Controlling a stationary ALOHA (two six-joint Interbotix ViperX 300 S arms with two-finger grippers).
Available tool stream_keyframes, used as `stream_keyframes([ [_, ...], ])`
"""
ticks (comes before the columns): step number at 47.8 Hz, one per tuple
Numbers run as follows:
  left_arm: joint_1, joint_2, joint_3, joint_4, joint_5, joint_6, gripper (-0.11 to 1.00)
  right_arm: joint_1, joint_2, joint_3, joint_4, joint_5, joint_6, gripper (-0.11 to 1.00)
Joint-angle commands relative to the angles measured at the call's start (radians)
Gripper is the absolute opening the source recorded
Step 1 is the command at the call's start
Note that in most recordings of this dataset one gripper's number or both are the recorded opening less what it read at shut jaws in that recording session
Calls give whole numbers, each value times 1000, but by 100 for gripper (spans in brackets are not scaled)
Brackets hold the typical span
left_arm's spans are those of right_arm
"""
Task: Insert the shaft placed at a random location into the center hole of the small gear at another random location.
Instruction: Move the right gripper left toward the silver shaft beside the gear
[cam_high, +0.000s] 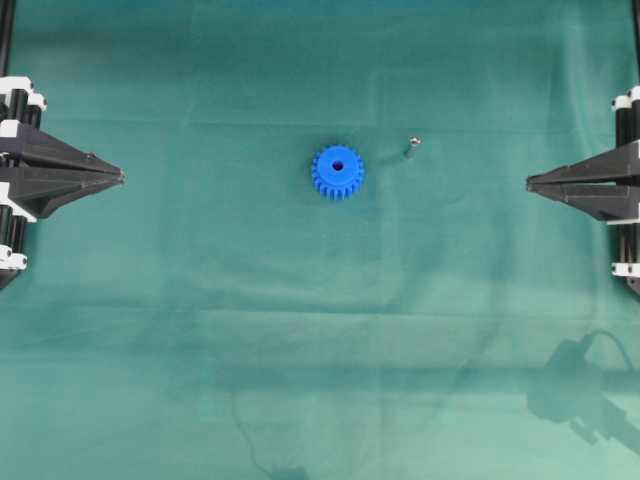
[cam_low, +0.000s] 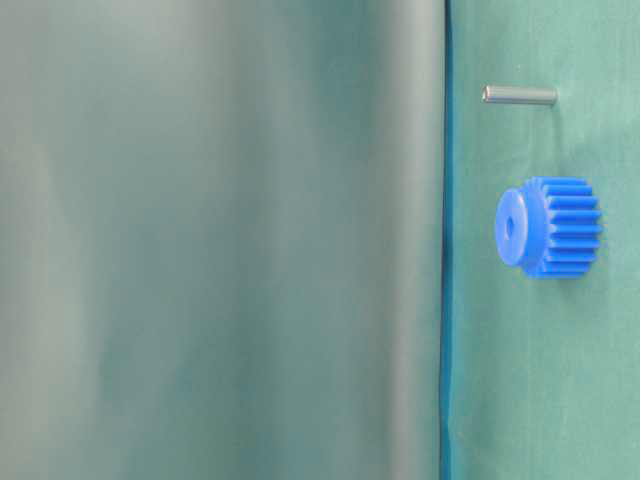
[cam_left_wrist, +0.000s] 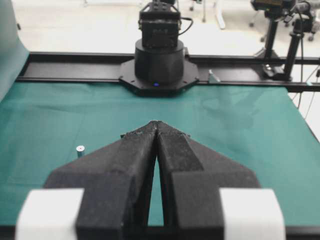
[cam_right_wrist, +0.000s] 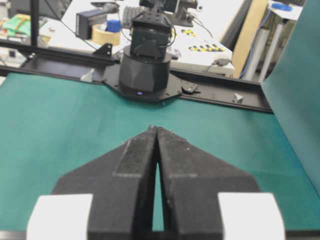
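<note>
The small blue gear (cam_high: 337, 172) lies flat near the middle of the green cloth, its center hole (cam_high: 337, 165) facing up. It also shows in the table-level view (cam_low: 550, 227). The shaft (cam_high: 411, 147), a thin grey pin, stands a little to the gear's right; it shows in the table-level view (cam_low: 519, 95) and the left wrist view (cam_left_wrist: 80, 150). My left gripper (cam_high: 120, 177) is shut and empty at the far left; in its wrist view (cam_left_wrist: 156, 123) the tips meet. My right gripper (cam_high: 530, 182) is shut and empty at the far right, and its tips meet in its wrist view (cam_right_wrist: 154, 128).
A green cloth (cam_high: 300, 330) covers the table. The opposite arm bases show in the left wrist view (cam_left_wrist: 159, 60) and the right wrist view (cam_right_wrist: 146, 65). A raised green backdrop (cam_low: 200, 240) fills the left of the table-level view.
</note>
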Motion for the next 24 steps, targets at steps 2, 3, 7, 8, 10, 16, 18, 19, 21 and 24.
stream_keyframes([
  [2,-6,-2,-11,-35,38,-5,0,-37,17,-32,-5,-6,-15,-1],
  [3,-6,-3,-9,-35,41,-5,0,-46,23,-32,-5,-6,-14,-1],
  [7,-6,-5,-9,-35,49,-5,0,-86,60,-25,-5,-12,-15,-1],
  [8,-6,-5,-9,-35,49,-5,0,-97,74,-23,-5,-17,-15,-1],
  [10,-5,-3,-9,-35,49,-5,0,-117,100,-20,-5,-29,-14,-1],
  [16,8,-3,-5,-35,49,-5,0,-170,218,-11,0,-98,-5,0],
  [18,11,-3,-5,-35,49,-5,0,-184,264,-12,0,-121,0,0],
  [19,14,-5,-5,-35,51,-5,0,-192,288,-12,0,-133,2,0],
  [21,17,-5,-5,-35,54,-5,0,-206,350,-20,3,-164,3,0],
  [24,21,-3,-3,-35,55,-5,0,-219,425,-28,14,-198,6,0],
])
